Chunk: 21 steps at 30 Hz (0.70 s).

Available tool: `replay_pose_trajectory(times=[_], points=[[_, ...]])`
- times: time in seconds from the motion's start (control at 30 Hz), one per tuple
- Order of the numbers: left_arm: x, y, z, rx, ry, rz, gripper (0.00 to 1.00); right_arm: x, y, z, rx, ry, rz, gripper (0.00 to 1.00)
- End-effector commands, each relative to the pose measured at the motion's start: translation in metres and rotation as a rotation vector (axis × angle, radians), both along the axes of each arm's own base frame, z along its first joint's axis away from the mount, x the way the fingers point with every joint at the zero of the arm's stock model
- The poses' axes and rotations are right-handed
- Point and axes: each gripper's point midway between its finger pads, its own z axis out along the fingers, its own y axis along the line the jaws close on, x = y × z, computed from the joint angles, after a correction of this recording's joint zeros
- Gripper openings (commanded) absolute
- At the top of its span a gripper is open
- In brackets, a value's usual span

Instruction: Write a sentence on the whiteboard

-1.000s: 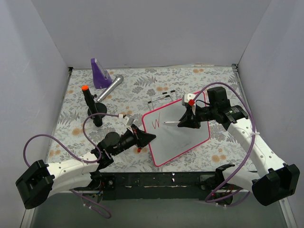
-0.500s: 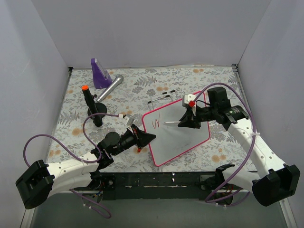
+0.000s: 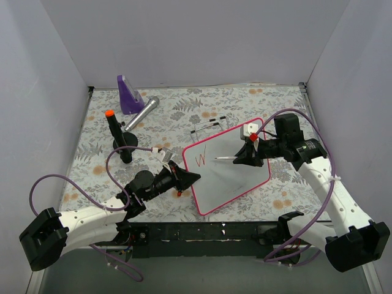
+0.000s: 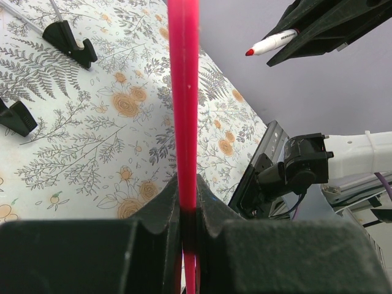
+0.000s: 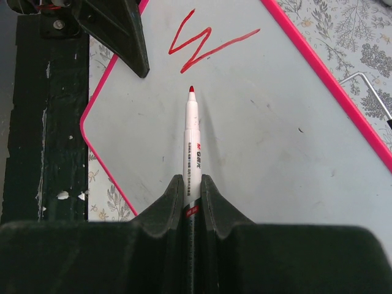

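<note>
The whiteboard [image 3: 236, 177], pink-framed, is held tilted above the floral table. The sentence on it is a single red "W" [image 3: 200, 158] near its upper left corner, also plain in the right wrist view as the W [image 5: 205, 43]. My left gripper [image 3: 195, 178] is shut on the board's pink frame [image 4: 182, 92] at its left edge. My right gripper [image 3: 240, 159] is shut on a white marker [image 5: 192, 141] with a red tip. The tip points at the board just right of the W and hangs off the surface, as the marker [image 4: 269, 44] shows in the left wrist view.
A purple wedge [image 3: 128, 95] and a silver cylinder [image 3: 142, 113] lie at the back left. A black post with an orange top [image 3: 116, 138] stands left of the board. Black clip feet with wire [image 3: 208, 125] lie just behind the board. Grey walls close three sides.
My right gripper has shifted a little to the right with the marker, drawing the tip slightly away from the W. The left gripper and the board have not moved.
</note>
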Motion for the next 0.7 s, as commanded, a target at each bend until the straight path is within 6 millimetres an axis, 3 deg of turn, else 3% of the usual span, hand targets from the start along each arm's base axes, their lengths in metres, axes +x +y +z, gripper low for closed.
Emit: replay_pose_trajectory(times=[0.0,0.67], points=[[-0.0043,-0.0007,0.0321,-0.091,-0.069,-0.018,0.0,-0.0051,0.0008,0.0016,0.026,0.008,0.016,0.01],[-0.0096,-0.0026,0.0356,-0.11,-0.072,-0.048,0.0,-0.0022,-0.0024,-0.0016,0.055,0.054,-0.003,0.01]])
